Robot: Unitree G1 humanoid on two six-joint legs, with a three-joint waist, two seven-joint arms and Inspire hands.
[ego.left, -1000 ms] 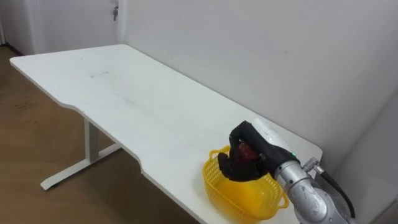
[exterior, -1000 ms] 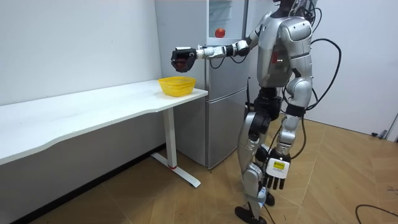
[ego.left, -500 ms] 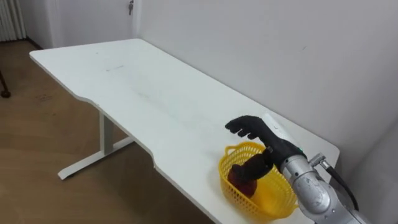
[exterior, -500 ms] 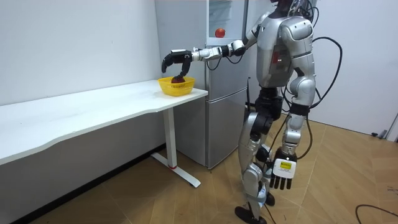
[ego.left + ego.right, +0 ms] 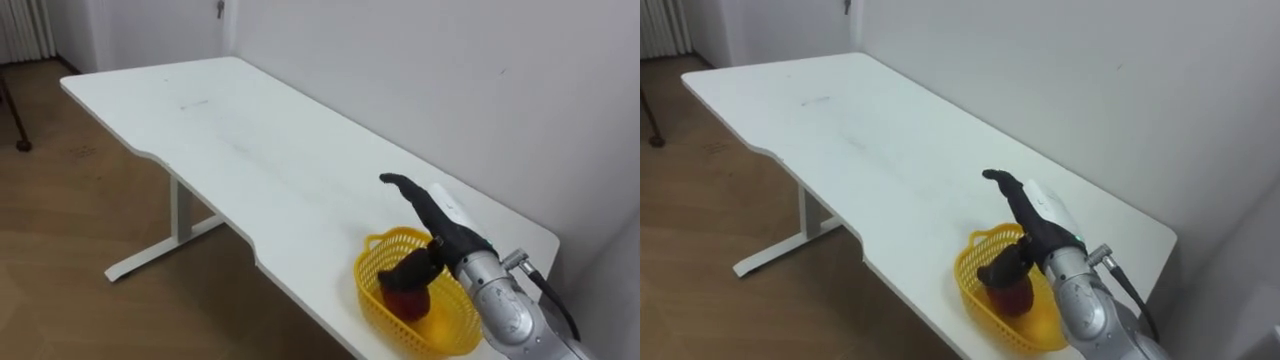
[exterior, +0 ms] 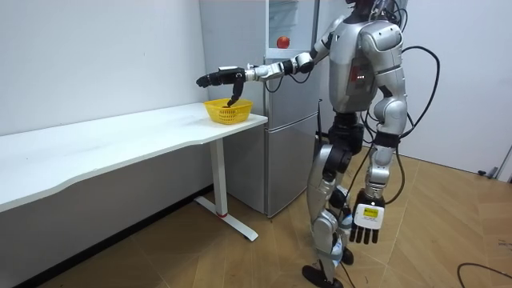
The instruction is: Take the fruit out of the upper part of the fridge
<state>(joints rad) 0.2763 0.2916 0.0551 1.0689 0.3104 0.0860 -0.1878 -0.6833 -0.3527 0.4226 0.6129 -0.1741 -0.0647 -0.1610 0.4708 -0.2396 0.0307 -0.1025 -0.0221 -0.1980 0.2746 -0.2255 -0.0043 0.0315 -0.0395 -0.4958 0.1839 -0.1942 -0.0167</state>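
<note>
A red fruit point(image 5: 408, 301) lies in the yellow basket point(image 5: 367, 283) at the near right end of the white table point(image 5: 250, 150). My right hand point(image 5: 443, 232) hovers just above the basket, open, fingers stretched toward the table's middle, thumb pointing down at the fruit and nothing held. The right eye view has the same hand point(image 5: 1032, 222) over the fruit point(image 5: 1008, 296). In the room view I stand beside the table's end, right arm reaching out level over the basket point(image 6: 226, 112). My left hand point(image 6: 366, 226) hangs open by my thigh.
A grey fridge point(image 6: 288, 120) stands behind me with its upper door open and another red fruit point(image 6: 282, 42) on a shelf. A white wall runs along the table's far edge. Wooden floor lies in front of the table.
My right hand went from shut on the red fruit above the basket to open. The fruit now lies in the basket. The eye views have shifted a little.
</note>
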